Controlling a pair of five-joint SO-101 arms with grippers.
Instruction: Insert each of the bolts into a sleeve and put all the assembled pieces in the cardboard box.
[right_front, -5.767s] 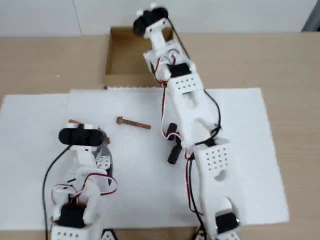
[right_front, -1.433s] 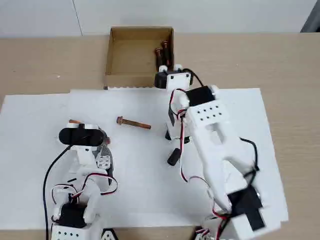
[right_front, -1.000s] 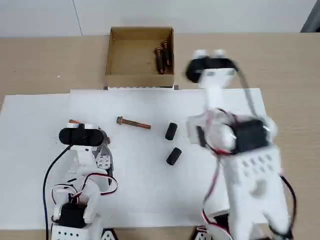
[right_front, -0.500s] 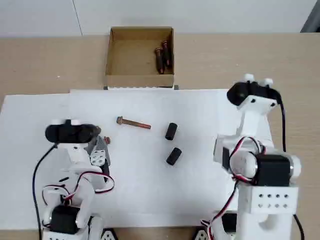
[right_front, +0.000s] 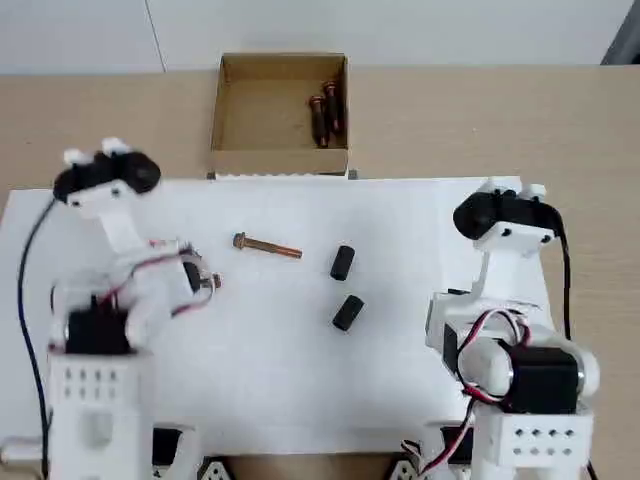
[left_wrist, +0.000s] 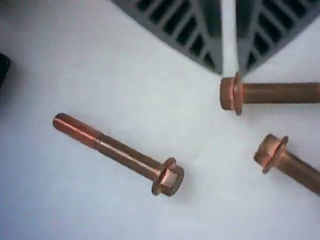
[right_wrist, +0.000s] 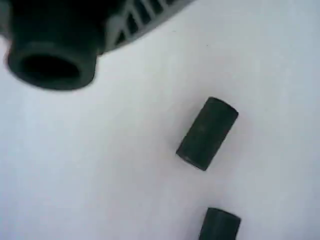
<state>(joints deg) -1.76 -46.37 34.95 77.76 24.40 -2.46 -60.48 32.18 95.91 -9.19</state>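
Three copper bolts lie on the white paper: one (left_wrist: 120, 152) apart, two (left_wrist: 270, 95) (left_wrist: 287, 162) close by my left gripper (left_wrist: 228, 70). It hovers over them, shut to a thin slit and holding nothing. From above, one bolt (right_front: 267, 246) lies right of the left gripper (right_front: 205, 282). Two black sleeves (right_front: 342, 262) (right_front: 347, 311) rest mid-paper. My right gripper (right_wrist: 75, 35) is shut on a third sleeve (right_wrist: 50, 60), above and to the side of the loose sleeves (right_wrist: 207, 132) (right_wrist: 220, 227). The cardboard box (right_front: 232, 110) holds assembled pieces (right_front: 322, 105).
The white paper sheet (right_front: 300, 390) covers most of the wooden table. The right arm (right_front: 505, 300) stands at the paper's right side, the left arm (right_front: 100, 300) at its left. The box sits just beyond the paper's far edge.
The right arm swung back from the box to the paper's right side and stopped there. The left arm rose, its head moving toward the far left.
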